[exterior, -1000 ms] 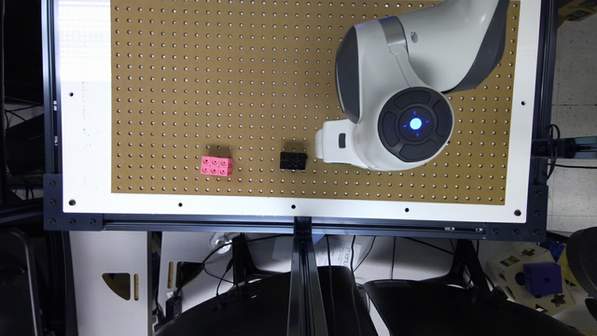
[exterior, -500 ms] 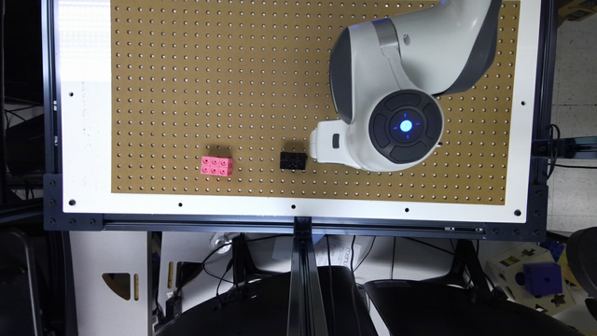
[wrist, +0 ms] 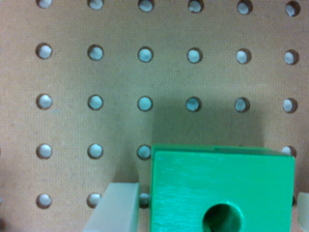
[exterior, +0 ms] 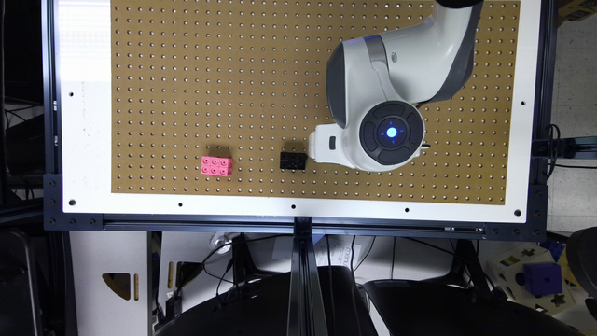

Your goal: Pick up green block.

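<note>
Green block being straddled for the grasp

The green block (wrist: 222,191) is being flanked on the pegboard desk (exterior: 186,70), near its front edge, by spread fingers (wrist: 113,208); next, they are judged to need closing, then lifting.

Brown pegboard (exterior: 196,84) carries pink brick (exterior: 216,165), black brick (exterior: 293,160), green block (wrist: 222,188).

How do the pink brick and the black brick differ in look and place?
The pink brick is bright, with its studs plain to see; the black brick is dark, its studs faint. The black brick lies close beside the arm's white end, while the pink brick lies apart, toward the exterior view's left. Both rest on the pegboard.
</note>
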Available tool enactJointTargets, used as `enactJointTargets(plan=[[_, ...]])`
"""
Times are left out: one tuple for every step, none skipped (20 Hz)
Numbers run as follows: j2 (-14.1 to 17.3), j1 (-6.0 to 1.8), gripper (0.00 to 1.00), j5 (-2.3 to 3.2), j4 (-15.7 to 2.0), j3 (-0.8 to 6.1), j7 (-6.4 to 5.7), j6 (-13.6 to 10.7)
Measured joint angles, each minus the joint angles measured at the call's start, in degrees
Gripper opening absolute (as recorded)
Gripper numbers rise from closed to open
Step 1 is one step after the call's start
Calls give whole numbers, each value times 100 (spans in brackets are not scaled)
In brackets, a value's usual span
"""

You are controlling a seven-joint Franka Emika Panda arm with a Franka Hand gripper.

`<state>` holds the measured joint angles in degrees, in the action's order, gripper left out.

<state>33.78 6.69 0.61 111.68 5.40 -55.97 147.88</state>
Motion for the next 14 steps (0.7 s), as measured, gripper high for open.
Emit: enactJointTargets(plan=[[15,0,100,0,-22,0,0,0],[28,0,100,0,-41,0,0,0],[48,0,0,0,-70,1,0,0],[48,0,0,0,-70,1,0,0],[48,0,0,0,-70,1,0,0],[48,0,0,0,-70,1,0,0],[48,0,0,0,-70,1,0,0],[48,0,0,0,-70,1,0,0],[48,-1,0,0,-70,1,0,0],[47,-1,0,0,-70,1,0,-9],[46,-1,0,0,-70,-1,0,-29],[44,-2,0,0,-70,-1,0,-39],[41,-2,0,0,-70,-1,0,-46],[32,-2,0,0,-70,-2,0,-59]])
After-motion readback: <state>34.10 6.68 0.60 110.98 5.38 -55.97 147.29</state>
